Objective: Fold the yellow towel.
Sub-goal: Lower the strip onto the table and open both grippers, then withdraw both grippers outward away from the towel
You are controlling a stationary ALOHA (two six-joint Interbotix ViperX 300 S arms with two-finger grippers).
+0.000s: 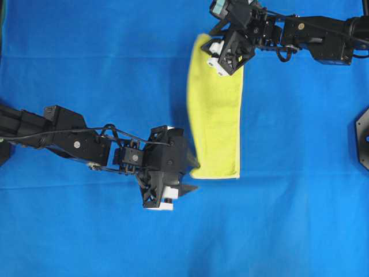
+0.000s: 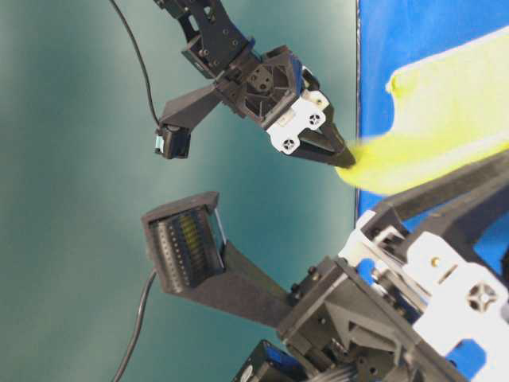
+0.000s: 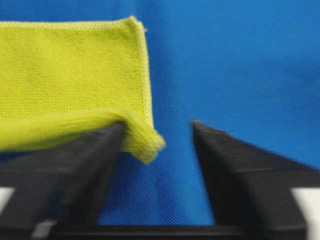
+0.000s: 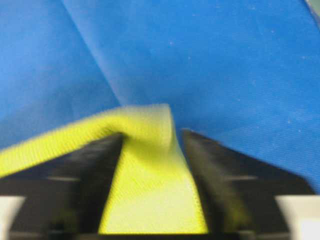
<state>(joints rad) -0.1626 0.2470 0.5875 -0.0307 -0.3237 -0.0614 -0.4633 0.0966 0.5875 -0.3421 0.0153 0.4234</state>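
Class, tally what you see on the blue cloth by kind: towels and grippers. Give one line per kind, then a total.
Towel: 1
Grippers: 2, left gripper and right gripper
Total: 3

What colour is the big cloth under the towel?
Plain bright blue cloth, clearest in the overhead view, beneath the yellow towel.
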